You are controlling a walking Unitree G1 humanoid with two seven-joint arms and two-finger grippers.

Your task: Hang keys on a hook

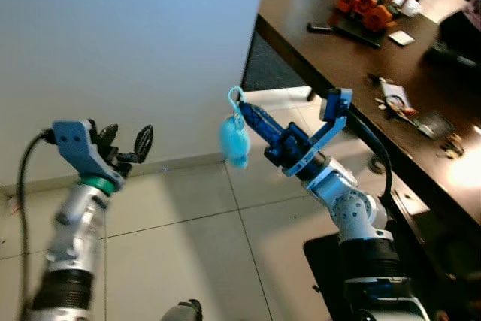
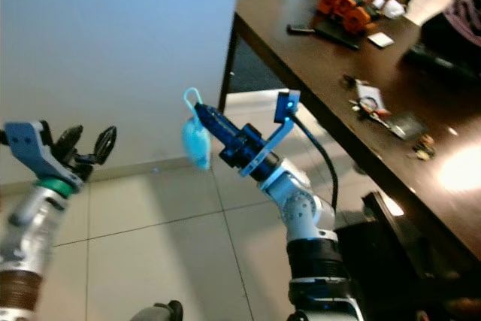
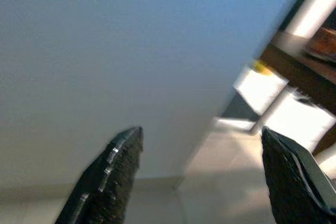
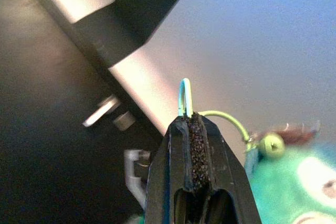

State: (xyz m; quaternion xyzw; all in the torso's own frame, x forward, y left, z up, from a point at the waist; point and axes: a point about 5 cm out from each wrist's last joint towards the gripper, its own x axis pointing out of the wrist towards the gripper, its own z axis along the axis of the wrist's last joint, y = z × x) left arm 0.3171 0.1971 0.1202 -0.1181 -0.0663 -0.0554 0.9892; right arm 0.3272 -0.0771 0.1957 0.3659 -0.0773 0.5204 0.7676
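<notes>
turquoise plush keyring, dark-brown table

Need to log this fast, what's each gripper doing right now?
Left gripper: open, holding nothing.
Right gripper: jaws shut on the keychain.

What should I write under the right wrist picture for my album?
Right gripper pinches shut on the keychain loop, teal plush charm dangling beside it.
</notes>
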